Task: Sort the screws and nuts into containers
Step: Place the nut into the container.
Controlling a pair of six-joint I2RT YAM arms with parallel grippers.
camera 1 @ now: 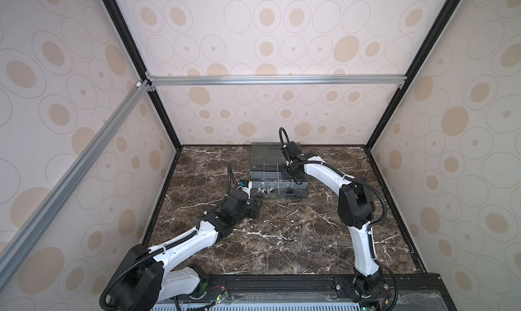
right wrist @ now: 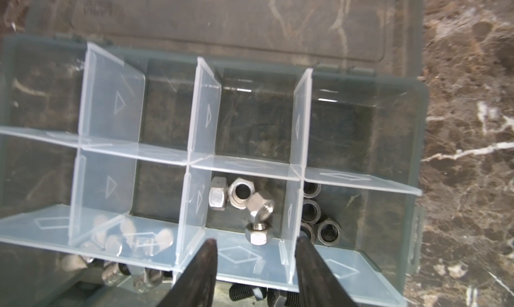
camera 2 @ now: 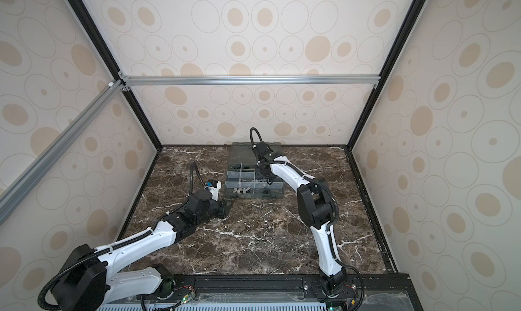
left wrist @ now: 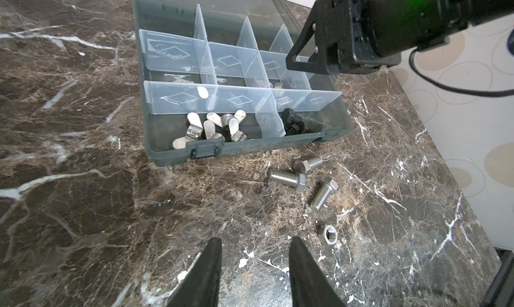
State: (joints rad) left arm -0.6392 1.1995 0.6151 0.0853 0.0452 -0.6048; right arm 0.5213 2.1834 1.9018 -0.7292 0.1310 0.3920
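The grey translucent plastic organiser box (camera 1: 279, 196) is seen open on the dark brown marbled tabletop (camera 1: 253, 253), with its lid folded back behind it. The right gripper (right wrist: 256, 240) is held above the box, jaws apart and nothing clamped, over a middle-row compartment in which shiny silver hex nuts (right wrist: 242, 202) are gathered. Black ring-shaped nuts (right wrist: 314, 219) are seen in the compartment just beside it. Silver wing-shaped pieces (left wrist: 211, 127) and black screws (left wrist: 293, 122) are lodged in separate front-row compartments. Three shiny silver hex-head screws (left wrist: 286, 177) are found on the tabletop just in front of the box, with one loose silver nut (left wrist: 329, 234) near them. The left gripper (left wrist: 256, 240) is poised low over bare tabletop near these, jaws apart and empty.
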